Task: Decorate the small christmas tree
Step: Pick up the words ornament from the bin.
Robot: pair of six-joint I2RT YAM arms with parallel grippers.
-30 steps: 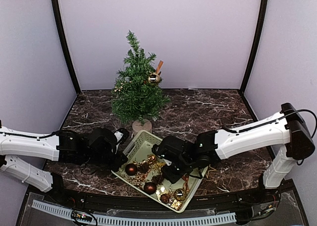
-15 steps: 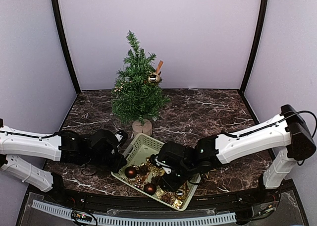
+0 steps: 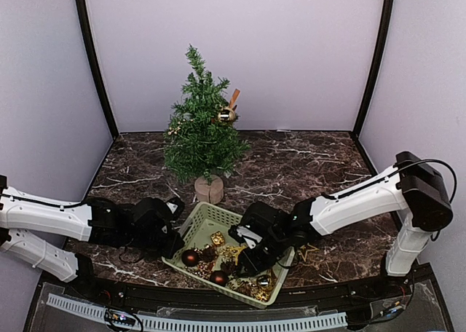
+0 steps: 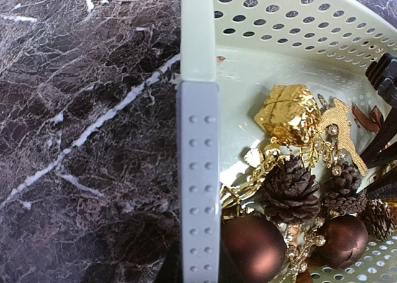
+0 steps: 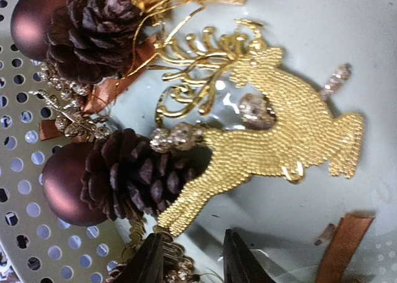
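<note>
The small christmas tree (image 3: 202, 134) stands on its wooden stump (image 3: 209, 189) at the back of the table, with a gold bell on a brown ribbon (image 3: 228, 113) hanging in it. In front lies a pale green perforated basket (image 3: 195, 226) of ornaments. My left gripper (image 3: 173, 242) is shut on the basket's left wall (image 4: 198, 41); its grey pad (image 4: 198, 184) lies along the rim. My right gripper (image 5: 195, 264) hangs open inside the basket, just short of a gold reindeer (image 5: 279, 128), and nothing is between its fingers.
The basket also holds pine cones (image 5: 130, 171), brown baubles (image 4: 254, 249), a gold gift box (image 4: 286, 112) and gold chains. The dark marble table (image 3: 313, 157) is walled by pale panels behind and at both sides.
The basket has slid toward the near edge, pulled by my left gripper. My right gripper has moved down and left into the basket, and its jaws have opened a little wider.
</note>
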